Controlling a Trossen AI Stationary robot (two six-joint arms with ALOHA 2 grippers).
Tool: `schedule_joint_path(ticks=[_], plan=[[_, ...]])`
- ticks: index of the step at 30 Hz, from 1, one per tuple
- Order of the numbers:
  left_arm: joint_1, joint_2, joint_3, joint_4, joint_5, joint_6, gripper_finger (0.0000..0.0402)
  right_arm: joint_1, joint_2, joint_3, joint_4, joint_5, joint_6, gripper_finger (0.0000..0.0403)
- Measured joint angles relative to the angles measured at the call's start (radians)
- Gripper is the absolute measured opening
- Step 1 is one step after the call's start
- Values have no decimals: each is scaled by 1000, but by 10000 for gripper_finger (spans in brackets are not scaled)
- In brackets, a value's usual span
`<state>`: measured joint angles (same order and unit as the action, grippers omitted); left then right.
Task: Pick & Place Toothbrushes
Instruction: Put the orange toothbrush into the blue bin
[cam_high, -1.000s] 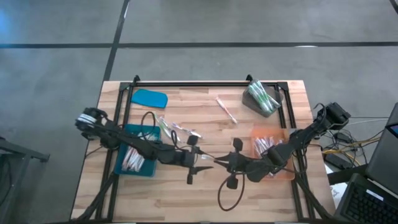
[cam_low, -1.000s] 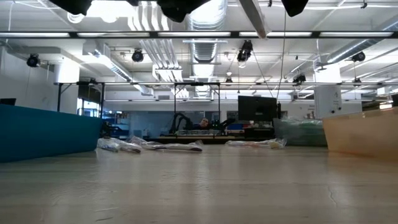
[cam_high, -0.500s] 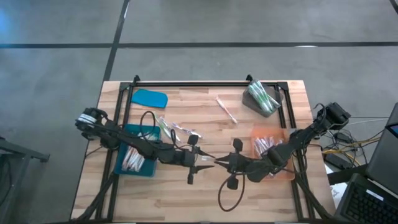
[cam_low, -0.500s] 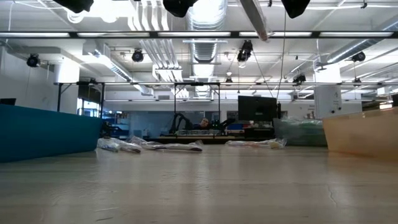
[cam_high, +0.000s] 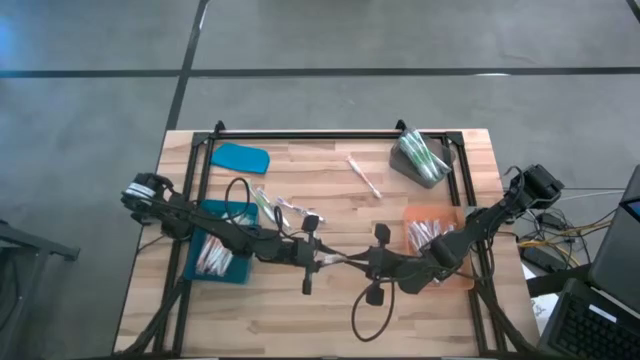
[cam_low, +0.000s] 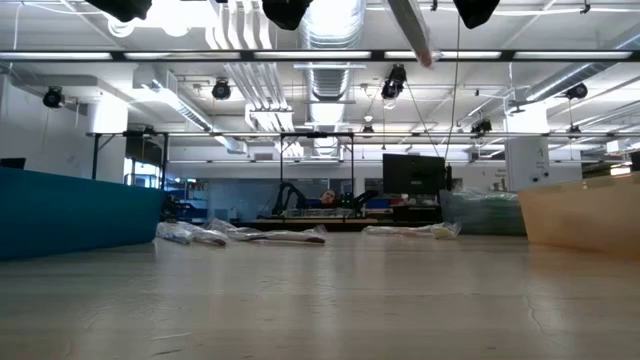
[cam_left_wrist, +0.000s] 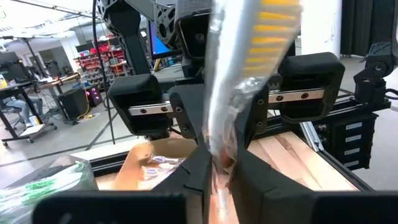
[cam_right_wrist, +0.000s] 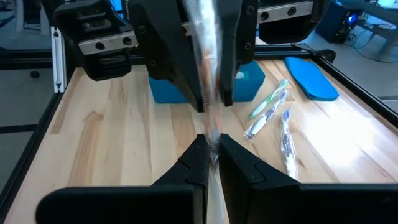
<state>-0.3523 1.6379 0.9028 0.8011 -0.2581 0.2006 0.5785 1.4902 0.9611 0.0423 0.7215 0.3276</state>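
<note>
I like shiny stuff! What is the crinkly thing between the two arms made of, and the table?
The wrapped toothbrush looks sealed in clear plastic film: glossy and see-through, with yellow bristles showing inside. The table looks like pale wood with a matte finish, with grain lines running along its planks.

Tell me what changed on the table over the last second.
The left pincer closed onto the wrapped toothbrush that the right pincer already holds, so both grip it mid-table. Trays and loose toothbrushes stayed put.
</note>
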Motion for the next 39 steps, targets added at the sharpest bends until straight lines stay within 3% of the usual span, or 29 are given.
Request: schedule_joint_path(ticks=[5,10,18,26,39], plan=[[0,0,0,-1,6,-9,32,0,0,0,-1,0,-2,18],[0,0,0,-1,6,-20,39,0,0,0,-1,1,-1,19],[0,0,0,-1,6,-19,36,0,0,0,-2,6,29,52],[-1,0,0,-4,11,-19,38,-1,0,0,-17,9,32,112],[-1,-4,-4,-48,9,-21,37,4,-53,-1,-218,8,98,228]])
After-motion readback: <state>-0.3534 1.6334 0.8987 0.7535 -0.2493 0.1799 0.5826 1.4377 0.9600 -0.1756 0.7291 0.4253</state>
